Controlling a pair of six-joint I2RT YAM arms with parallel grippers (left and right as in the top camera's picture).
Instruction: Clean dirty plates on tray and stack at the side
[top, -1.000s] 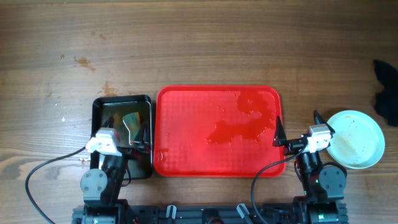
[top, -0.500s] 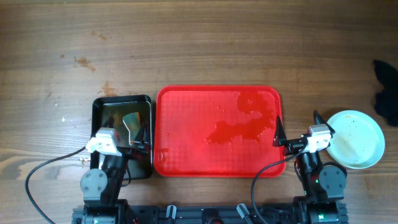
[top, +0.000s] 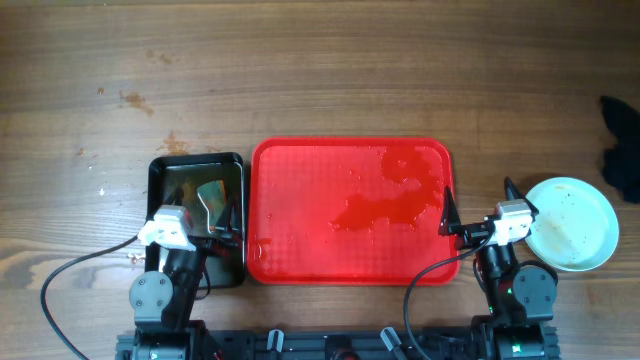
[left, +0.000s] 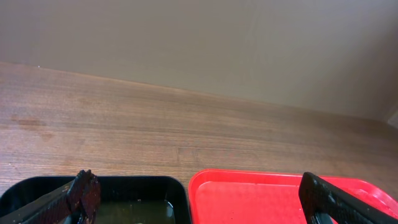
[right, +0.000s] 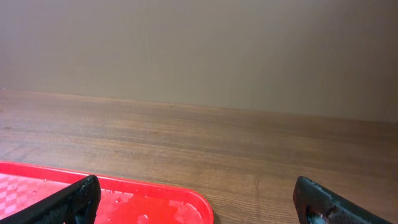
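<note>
Red tray (top: 300, 190); pale-blue plates (top: 578, 212); blk tray (top: 196, 158); brown wood-grain table (top: 300, 70).

dark object (top: 622, 150) cut off at right edge; plates (top: 575, 215) stack count unclear; black tray (top: 195, 158) part-hidden under left arm (top: 165, 270).

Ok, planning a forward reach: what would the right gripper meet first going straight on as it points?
The way looks free: the right gripper faces bare wooden table, between the red rectangular plastic tray and the pale round plate. Depth is unclear.
</note>
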